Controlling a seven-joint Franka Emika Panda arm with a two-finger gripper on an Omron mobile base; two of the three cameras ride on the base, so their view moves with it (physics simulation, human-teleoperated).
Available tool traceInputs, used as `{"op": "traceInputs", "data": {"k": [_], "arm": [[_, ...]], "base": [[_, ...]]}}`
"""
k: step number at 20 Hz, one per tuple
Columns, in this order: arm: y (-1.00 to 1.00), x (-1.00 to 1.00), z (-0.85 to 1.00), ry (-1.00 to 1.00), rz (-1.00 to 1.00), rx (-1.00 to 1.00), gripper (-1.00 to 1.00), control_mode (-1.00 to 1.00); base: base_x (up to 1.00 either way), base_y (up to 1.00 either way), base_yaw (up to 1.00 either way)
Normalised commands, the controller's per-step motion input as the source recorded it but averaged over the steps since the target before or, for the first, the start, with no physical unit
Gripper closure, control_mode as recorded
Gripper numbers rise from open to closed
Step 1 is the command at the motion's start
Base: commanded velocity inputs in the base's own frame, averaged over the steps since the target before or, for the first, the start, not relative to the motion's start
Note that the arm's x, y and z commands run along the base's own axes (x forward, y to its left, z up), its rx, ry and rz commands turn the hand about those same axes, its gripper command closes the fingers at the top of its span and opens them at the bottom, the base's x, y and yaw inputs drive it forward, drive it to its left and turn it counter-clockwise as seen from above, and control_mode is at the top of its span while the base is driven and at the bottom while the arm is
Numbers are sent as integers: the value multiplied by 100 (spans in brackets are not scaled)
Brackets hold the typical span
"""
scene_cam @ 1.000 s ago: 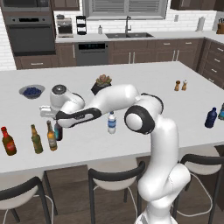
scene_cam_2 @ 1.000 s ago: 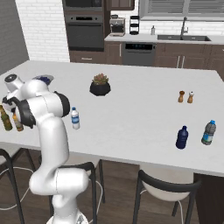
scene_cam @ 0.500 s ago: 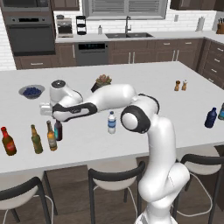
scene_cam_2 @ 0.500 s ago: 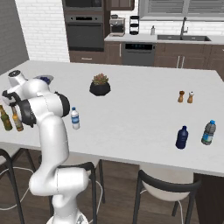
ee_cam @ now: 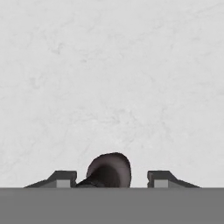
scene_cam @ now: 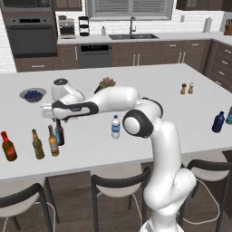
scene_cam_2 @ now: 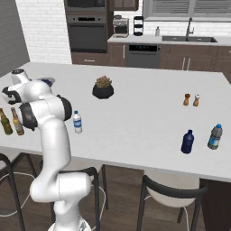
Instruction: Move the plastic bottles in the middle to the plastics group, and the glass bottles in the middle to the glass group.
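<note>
The tool [ee_cam: 112, 181] is hanging over the far left of the white table [scene_cam: 149, 127], directly above the dark brown beer bottle [scene_cam: 59, 132]; in the hand view its two tips are standing apart on either side of that bottle's dark top, not touching it, so it is gripping nothing. Counting bottles in the left base view: four glass ones are standing below and beside the tool, namely the dark brown one under it, the amber beer bottle [scene_cam: 53, 141] just beside that, the olive-green bottle [scene_cam: 37, 144] next along, and the squat red-labelled bottle [scene_cam: 8, 147] farthest out; one clear water bottle [scene_cam: 116, 127] is sitting well apart from the tool, near the arm's elbow; two bluish plastic bottles are standing at the opposite end of the table. The right base view is giving both of those whole, the dark blue bottle [scene_cam_2: 187, 141] and its paler neighbour [scene_cam_2: 214, 136], plus two shakers [scene_cam_2: 191, 99] and one potted plant [scene_cam_2: 103, 88]; the left base view is showing one bowl of blueberries [scene_cam: 32, 94] beyond the tool.
</note>
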Motion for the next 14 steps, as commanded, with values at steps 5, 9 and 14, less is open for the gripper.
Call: {"op": "traceInputs", "data": {"k": [5,9,14], "arm": [[2,-12,0,5,0,0,-100,-100],[0,-1,24,0,0,0,-100,-100],[-13,0,56,-1,0,0,-100,-100]], "base": [[0,0,0],[0,0,0],[0,0,0]]}}
